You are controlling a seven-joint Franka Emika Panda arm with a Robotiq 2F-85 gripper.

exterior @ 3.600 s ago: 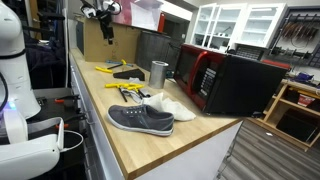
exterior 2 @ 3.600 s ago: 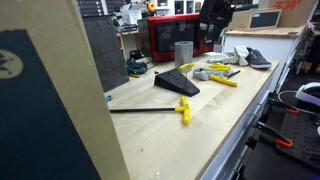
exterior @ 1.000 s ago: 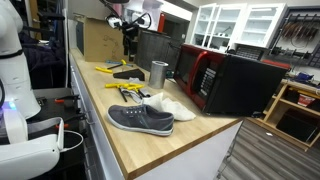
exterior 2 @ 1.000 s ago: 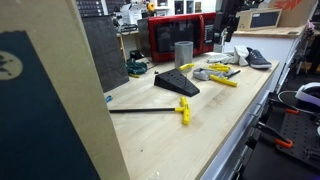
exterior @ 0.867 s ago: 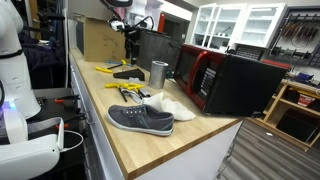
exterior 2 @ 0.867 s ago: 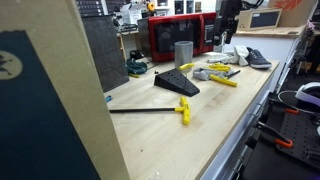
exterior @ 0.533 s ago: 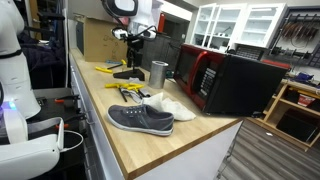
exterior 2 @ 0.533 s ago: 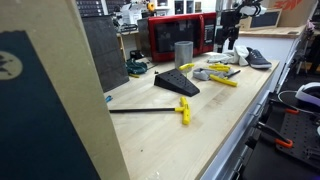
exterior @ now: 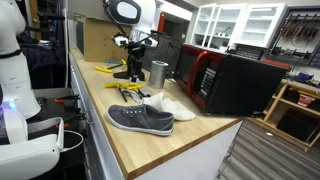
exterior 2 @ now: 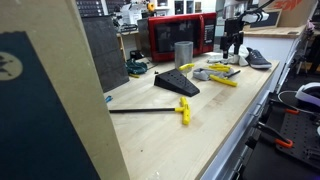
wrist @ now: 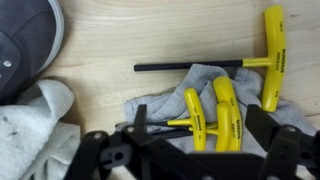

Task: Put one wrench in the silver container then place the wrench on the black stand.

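Several yellow T-handled wrenches (wrist: 228, 112) lie on a grey cloth (wrist: 165, 100); they also show in both exterior views (exterior: 124, 91) (exterior 2: 222, 76). My gripper (wrist: 190, 152) hangs open just above them, one finger to each side, nothing between. Both exterior views show the gripper (exterior: 132, 74) (exterior 2: 232, 54) low over the pile. The silver container (exterior: 158, 73) (exterior 2: 183, 52) stands upright beside the microwave. The black stand (exterior 2: 176, 84) sits on the counter next to the pile. One wrench (wrist: 272, 55) with a long black shaft lies apart from the rest.
A grey sneaker (exterior: 140, 119) (wrist: 25, 40) and a white cloth (exterior: 168, 106) (wrist: 35, 130) lie close to the pile. A red-fronted microwave (exterior: 225, 80) stands behind the container. Another long T-handled wrench (exterior 2: 165, 110) lies beyond the stand.
The gripper has come down from above the counter toward the pile of wrenches, staying open. Nothing on the counter has moved.
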